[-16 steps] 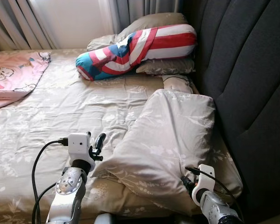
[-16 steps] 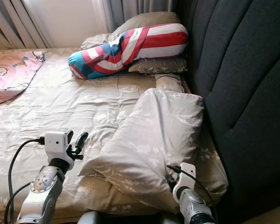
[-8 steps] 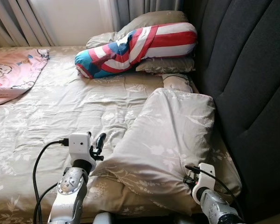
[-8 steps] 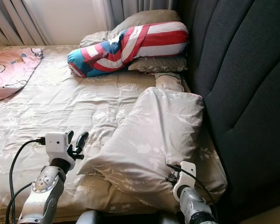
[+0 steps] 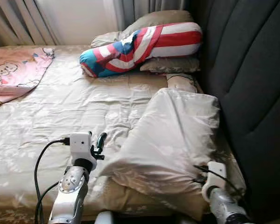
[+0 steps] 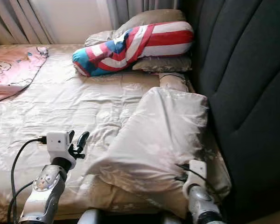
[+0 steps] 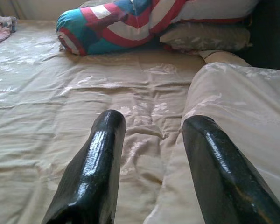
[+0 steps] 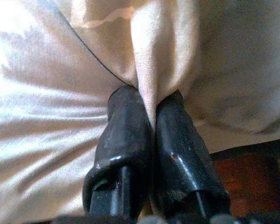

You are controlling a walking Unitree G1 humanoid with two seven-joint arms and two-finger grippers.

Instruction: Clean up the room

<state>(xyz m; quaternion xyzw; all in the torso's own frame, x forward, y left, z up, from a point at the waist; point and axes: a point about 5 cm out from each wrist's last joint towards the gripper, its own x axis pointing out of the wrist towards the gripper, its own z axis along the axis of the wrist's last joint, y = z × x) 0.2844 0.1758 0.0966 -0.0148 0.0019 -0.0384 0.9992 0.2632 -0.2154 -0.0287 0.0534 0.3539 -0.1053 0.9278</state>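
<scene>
1. Pinching a fold of the beige floral pillow (image 5: pixel 170 135), my right gripper (image 8: pixel 151 114) has both fingers pressed together on the fabric at the pillow's near corner.
2. My left gripper (image 7: pixel 151 144) has its fingers spread, nothing between them; it sits just beside the pillow's near left edge, and I can't be sure it touches.
3. Beyond both grippers, the pillow lies flat on the bed beside the dark padded headboard (image 5: pixel 252 70).
4. Further ahead of the left gripper lies a red, white and blue striped bolster (image 5: pixel 140 44) on two grey-beige pillows (image 6: pixel 161 63).
5. Far to its left, a pink cartoon blanket (image 5: pixel 16 70) lies on the wrinkled bedsheet (image 5: pixel 65 107).
</scene>
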